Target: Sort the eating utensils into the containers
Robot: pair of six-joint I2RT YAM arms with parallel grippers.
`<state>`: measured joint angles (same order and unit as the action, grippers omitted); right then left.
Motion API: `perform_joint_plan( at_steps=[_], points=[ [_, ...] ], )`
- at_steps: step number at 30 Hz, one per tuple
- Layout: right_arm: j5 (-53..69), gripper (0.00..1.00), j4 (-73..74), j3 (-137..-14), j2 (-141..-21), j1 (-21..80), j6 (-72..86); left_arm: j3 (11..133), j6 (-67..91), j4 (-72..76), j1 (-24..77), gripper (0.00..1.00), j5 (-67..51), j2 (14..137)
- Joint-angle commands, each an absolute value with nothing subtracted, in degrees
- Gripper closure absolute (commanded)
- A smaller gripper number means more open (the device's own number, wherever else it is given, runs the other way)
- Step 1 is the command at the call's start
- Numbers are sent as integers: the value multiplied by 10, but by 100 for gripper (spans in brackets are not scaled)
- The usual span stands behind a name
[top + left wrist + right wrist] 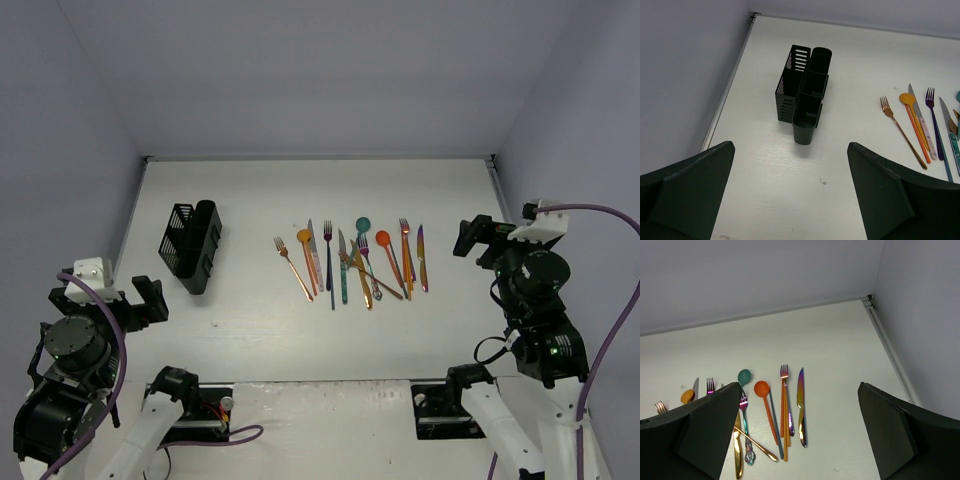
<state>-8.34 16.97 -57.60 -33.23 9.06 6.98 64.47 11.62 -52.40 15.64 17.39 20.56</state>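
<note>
Top external shows the utensils in a loose row on the desk right of the upright caddy, and with left fingers and right fingers both apart and empty, you should start with the isolated copper fork, gripping mid-handle.

no readable text, no labels, no brand marks, no numbers on anything in view
</note>
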Motion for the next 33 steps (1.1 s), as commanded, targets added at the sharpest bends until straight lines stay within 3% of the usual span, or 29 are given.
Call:
perform_joint_plan(
  at_steps=[1, 10, 23, 28, 33],
  points=[
    [-102, 0, 123, -578, -356, 93, 87, 655, 121, -509, 159, 6, 169, 225],
    [-82, 0, 124, -545, -427, 93, 118, 668, 123, -508, 163, 6, 158, 263],
    [-120, 2, 139, -606, -666, 91, 171, 704, 120, -494, 163, 5, 81, 381],
    [-100, 24, 140, -604, -760, 82, 174, 694, 130, -480, 163, 6, 70, 391],
    [-65, 35, 139, -596, -826, 73, 169, 666, 135, -476, 163, 6, 76, 374]
  ],
)
